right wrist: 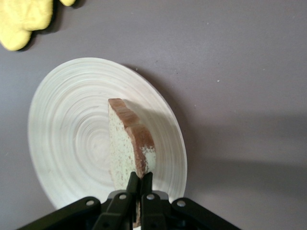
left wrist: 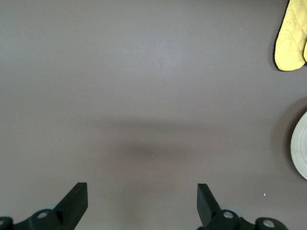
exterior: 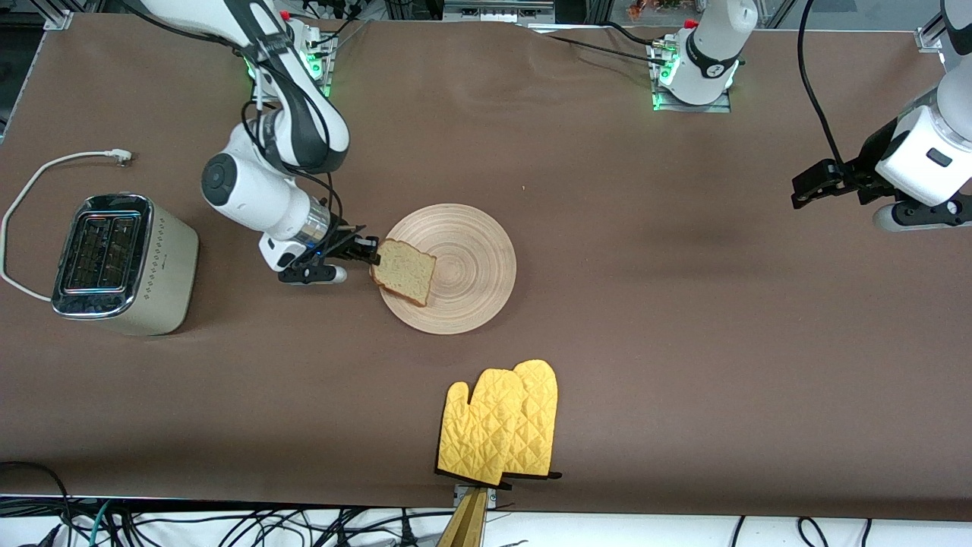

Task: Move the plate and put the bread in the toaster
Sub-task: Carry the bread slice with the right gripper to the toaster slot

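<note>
The pale wooden plate [exterior: 463, 270] lies mid-table. My right gripper [exterior: 370, 253] is shut on the crust edge of the bread [exterior: 403, 270], a brown-crusted slice held tilted over the plate's edge toward the right arm's end. In the right wrist view the bread [right wrist: 127, 143] stands edge-on between my fingers [right wrist: 140, 184] above the plate [right wrist: 72, 139]. The cream toaster [exterior: 121, 262], chrome top and two slots up, stands near the right arm's end of the table. My left gripper [exterior: 816, 182] hangs open and empty over bare table at the left arm's end; the left arm waits.
A pair of yellow oven mitts [exterior: 501, 422] lies near the table's front edge, nearer the front camera than the plate; it also shows in the left wrist view [left wrist: 291, 36]. The toaster's white cord [exterior: 45, 171] loops beside the toaster.
</note>
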{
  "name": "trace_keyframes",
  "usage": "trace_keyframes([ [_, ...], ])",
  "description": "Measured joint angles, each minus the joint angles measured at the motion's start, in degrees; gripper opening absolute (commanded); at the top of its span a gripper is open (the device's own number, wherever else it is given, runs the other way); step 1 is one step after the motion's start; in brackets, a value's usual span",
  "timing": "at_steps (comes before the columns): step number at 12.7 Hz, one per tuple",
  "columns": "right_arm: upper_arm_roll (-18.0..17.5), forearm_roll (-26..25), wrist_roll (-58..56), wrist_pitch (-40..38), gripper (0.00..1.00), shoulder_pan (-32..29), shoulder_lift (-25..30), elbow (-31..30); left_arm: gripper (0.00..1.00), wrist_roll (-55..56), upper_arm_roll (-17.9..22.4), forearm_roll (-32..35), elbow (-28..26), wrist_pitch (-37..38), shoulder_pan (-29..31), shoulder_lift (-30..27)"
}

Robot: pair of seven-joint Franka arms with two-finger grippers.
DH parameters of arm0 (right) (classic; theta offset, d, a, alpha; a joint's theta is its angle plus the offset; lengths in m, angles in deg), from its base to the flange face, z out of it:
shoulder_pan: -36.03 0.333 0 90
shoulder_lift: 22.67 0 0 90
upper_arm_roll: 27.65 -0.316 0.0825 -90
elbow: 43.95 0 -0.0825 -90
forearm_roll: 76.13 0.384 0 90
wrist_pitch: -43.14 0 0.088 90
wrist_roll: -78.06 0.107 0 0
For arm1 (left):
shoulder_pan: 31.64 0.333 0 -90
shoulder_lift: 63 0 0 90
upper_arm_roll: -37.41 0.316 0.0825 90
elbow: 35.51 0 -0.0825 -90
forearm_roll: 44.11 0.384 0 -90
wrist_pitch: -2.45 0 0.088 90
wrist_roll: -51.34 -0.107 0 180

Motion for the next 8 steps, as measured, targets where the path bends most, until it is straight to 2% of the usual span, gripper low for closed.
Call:
trace_keyframes([
  [2, 3.0, -7.0, 0.0, -10.0, 0.00, 0.0, 2.6, 4.1, 1.00, 0.0, 0.0, 0.0, 0.0, 0.0, 0.0, 0.0],
  [5, 7.1, -21.5, 0.0, -27.9, 0.00, -0.1, 4.1, 14.6, 1.00, 0.0, -0.1, 0.0, 0.0, 0.0, 0.0, 0.0],
  [8, 9.1, -34.1, -0.1, -42.6, 0.00, -0.4, 4.1, 23.7, 1.00, 0.0, -0.1, 0.0, 0.1, 0.0, 0.0, 0.0],
])
